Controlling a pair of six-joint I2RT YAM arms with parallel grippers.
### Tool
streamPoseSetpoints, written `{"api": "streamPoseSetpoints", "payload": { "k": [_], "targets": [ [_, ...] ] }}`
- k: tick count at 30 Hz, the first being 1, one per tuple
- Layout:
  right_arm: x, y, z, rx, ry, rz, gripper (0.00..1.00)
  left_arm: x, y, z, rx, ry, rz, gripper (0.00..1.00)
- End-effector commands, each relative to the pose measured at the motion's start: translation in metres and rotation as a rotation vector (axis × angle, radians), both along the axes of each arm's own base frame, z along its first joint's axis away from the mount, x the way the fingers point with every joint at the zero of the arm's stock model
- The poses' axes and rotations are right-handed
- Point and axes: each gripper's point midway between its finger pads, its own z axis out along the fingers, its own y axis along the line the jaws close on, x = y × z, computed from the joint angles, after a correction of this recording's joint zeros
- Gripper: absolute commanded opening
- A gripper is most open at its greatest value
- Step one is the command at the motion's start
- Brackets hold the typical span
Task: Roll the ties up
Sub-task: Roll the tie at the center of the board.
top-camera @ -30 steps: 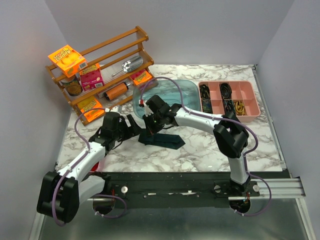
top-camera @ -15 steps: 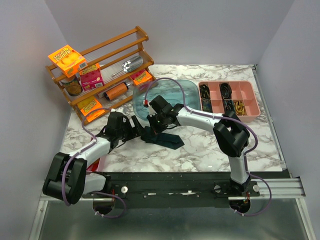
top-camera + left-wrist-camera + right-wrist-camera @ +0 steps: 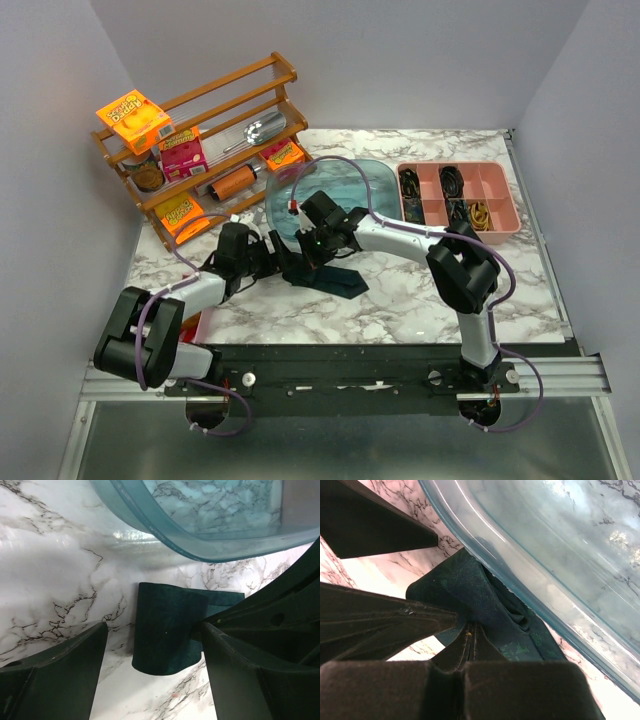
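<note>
The dark teal tie (image 3: 335,280) lies on the marble just in front of the blue tub (image 3: 340,190), its broad end pointing right. Its left end is curled into a loose upright roll (image 3: 167,630). My left gripper (image 3: 153,627) is open and low over the table, one finger on each side of that roll without touching it. My right gripper (image 3: 469,630) is shut, its tips buried in the roll's fabric (image 3: 470,587), which wraps over them. In the top view both grippers meet at the roll, left (image 3: 272,256) and right (image 3: 312,250).
The tub's rim (image 3: 165,535) runs right behind the roll. A pink divided tray (image 3: 505,212) with dark items stands at the back right. A wooden rack (image 3: 285,72) with boxes and cans stands at the back left. The left gripper's fingers (image 3: 375,525) fill the right wrist view's left side.
My left arm has swung right and forward, bringing its open jaws around the roll, and they have narrowed slightly. The right gripper and the tie have barely shifted.
</note>
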Motion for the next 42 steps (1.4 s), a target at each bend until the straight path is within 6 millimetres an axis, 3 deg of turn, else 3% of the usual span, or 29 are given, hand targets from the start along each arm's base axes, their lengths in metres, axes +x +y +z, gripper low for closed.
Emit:
{"api": "streamPoseSetpoints", "payload": {
  "k": [1,6,16,20,32,42],
  "targets": [
    [-0.003,-0.012,-0.006,-0.032,0.014,0.004,0.0,-0.003,-0.008,-0.002,-0.048,-0.009,-0.039,0.81],
    [-0.001,-0.011,-0.003,-0.02,0.016,0.004,0.0,-0.007,-0.014,-0.008,-0.087,0.001,-0.053,0.69],
    [0.0,-0.004,0.009,0.02,0.009,0.011,0.0,-0.006,-0.022,-0.003,-0.143,-0.034,-0.076,0.31],
    [0.001,-0.006,0.013,0.02,-0.002,0.004,0.0,-0.007,-0.019,-0.001,-0.132,-0.04,-0.066,0.24],
    [0.003,-0.007,0.014,0.017,-0.009,-0.004,0.0,-0.01,0.002,-0.002,0.047,-0.027,-0.044,0.19],
    [-0.002,0.007,0.004,0.052,0.053,0.012,0.01,-0.007,0.002,0.011,0.23,-0.051,-0.03,0.18]
  ]
}}
